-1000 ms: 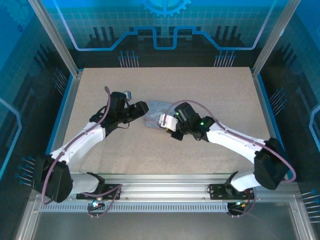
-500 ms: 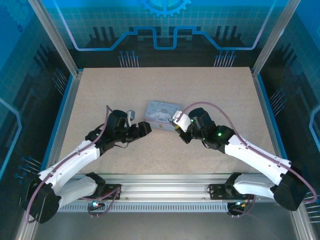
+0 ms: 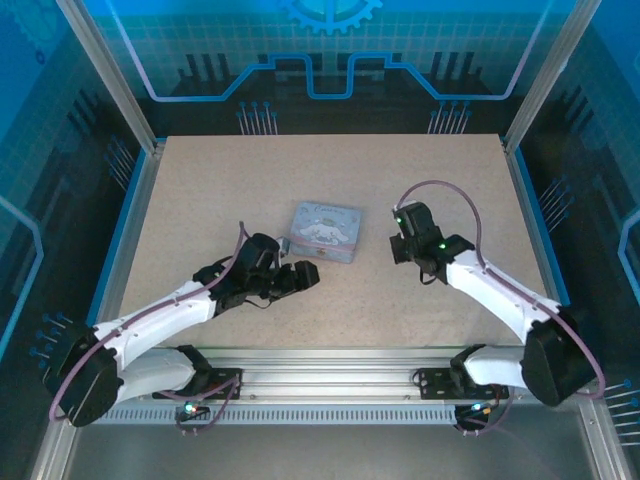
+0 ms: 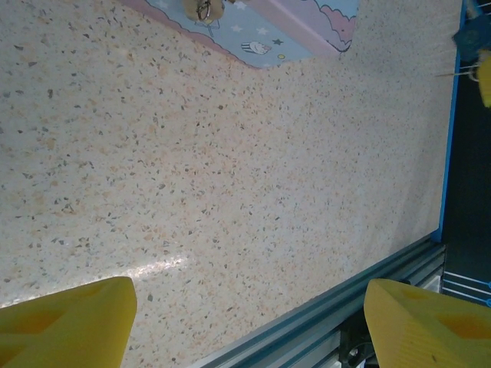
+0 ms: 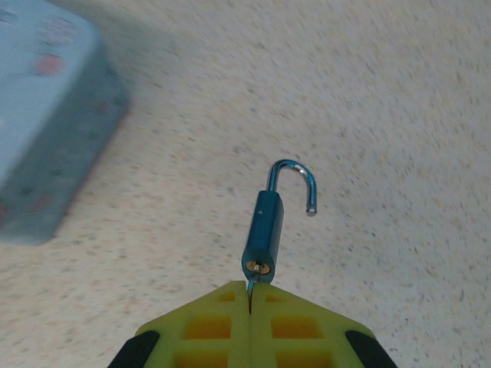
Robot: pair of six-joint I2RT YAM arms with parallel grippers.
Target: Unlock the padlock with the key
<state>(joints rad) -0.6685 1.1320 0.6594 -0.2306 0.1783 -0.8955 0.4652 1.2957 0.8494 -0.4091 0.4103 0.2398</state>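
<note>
Nearest the bases, the left tool [image 4: 245, 322] hangs released over the speckled surface [image 4: 230, 192], its yellow fingers [image 4: 65, 318] wide apart. Farther out, the right tool [image 5: 251, 307] is clenched on the thin key [image 5: 250, 293]. The padlock [image 5: 263, 234] sits sprung open on the key's end. Beyond lies the pale blue tin [image 3: 325, 231].

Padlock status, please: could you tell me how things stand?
Left fingers open, empty. Right fingers shut on key, padlock on it, shackle open. Tin untouched, nothing blocking.
</note>
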